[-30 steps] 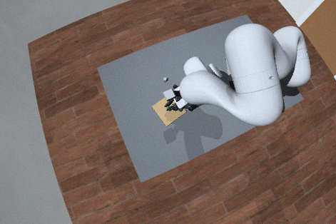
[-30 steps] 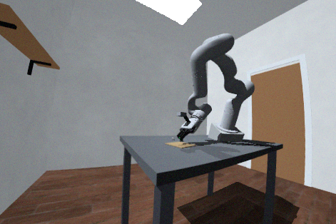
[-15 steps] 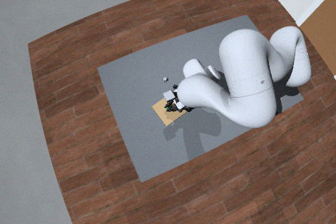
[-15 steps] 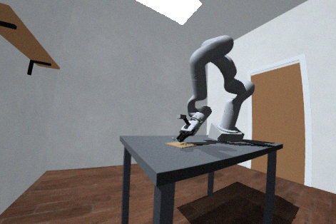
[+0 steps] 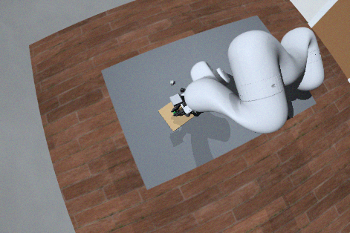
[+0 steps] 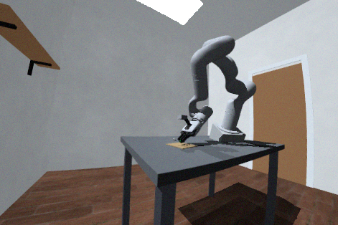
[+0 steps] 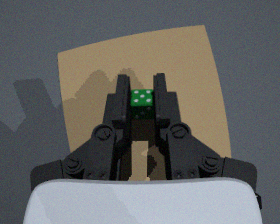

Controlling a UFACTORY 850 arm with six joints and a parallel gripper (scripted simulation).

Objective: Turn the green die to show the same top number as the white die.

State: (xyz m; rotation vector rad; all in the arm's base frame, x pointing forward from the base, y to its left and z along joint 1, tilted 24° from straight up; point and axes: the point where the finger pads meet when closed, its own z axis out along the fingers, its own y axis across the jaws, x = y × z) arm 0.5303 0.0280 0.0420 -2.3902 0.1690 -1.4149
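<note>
My gripper [image 7: 142, 89] is shut on the green die [image 7: 143, 99], which shows a face with several white pips toward the wrist camera. I hold it low over the tan mat [image 7: 145, 87], near the mat's middle. In the overhead view the gripper [image 5: 179, 109] and a speck of green sit over the mat [image 5: 175, 117]. The white die [image 5: 172, 82] lies on the grey table top, apart from the mat and beyond its far corner. In the side view the gripper [image 6: 183, 138] is tilted and just above the mat [image 6: 181, 145]. I cannot tell whether the die touches the mat.
The arm's body [image 5: 255, 81] hangs over the right part of the table. Its base [image 6: 227, 135] stands at the table's far right. Wooden floor surrounds the table.
</note>
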